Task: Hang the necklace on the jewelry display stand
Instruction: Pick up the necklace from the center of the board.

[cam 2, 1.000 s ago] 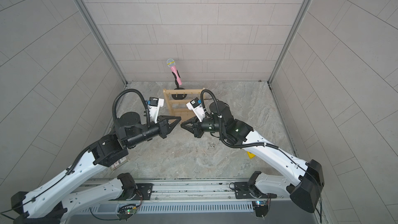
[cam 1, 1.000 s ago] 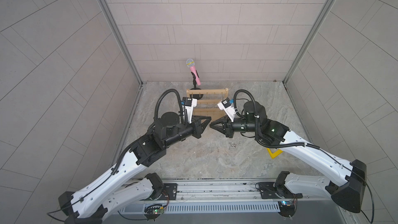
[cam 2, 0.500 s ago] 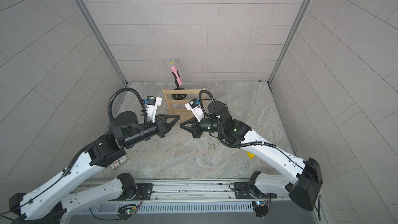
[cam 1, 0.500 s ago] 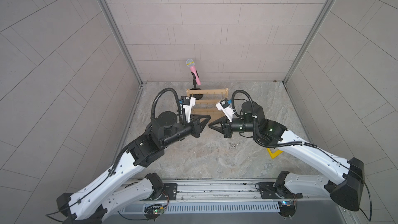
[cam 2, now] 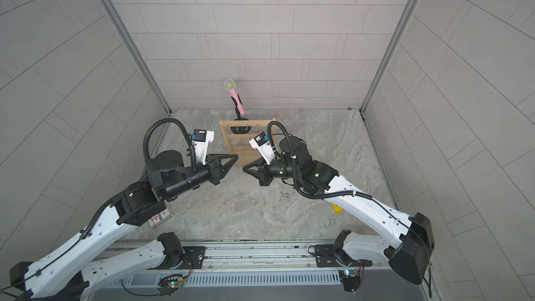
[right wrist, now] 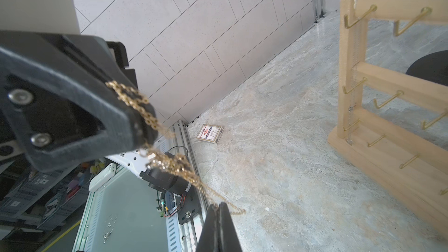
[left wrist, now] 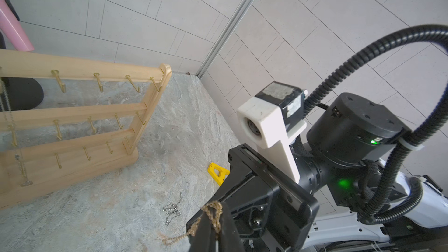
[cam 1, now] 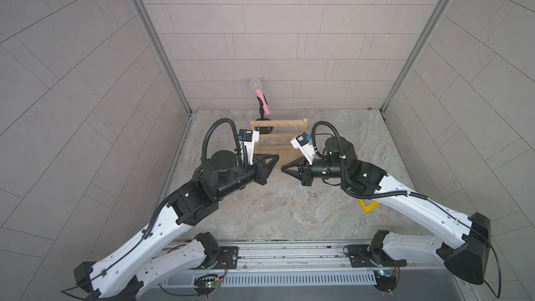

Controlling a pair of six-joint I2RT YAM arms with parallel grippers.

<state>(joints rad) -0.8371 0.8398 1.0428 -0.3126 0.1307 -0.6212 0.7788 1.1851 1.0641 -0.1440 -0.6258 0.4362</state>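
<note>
The necklace (right wrist: 174, 166), a gold chain, is strung between my two grippers above the floor. Its bunched end (left wrist: 214, 212) drapes over the tips of my left gripper (left wrist: 214, 226), which is shut on it. My right gripper (right wrist: 219, 214) is shut on the chain's other end. In both top views the left gripper (cam 1: 276, 157) and right gripper (cam 1: 285, 167) meet tip to tip just in front of the jewelry display stand (cam 1: 278, 137), a light wooden rack with gold hooks (left wrist: 72, 117) (right wrist: 388, 88). A thin silver chain (right wrist: 352, 81) hangs on its end hook.
A loose silver chain (cam 1: 314, 195) (left wrist: 172, 210) lies on the stone floor under the right arm. A yellow piece (cam 1: 369, 206) lies beside it. A card box (cam 2: 158, 218) (right wrist: 210, 134) sits near the left wall. A pink microphone (cam 1: 260, 97) on a black stand rises behind the rack.
My right gripper's jaws have closed on the chain. Both grippers have stayed tip to tip, shifting only slightly.
</note>
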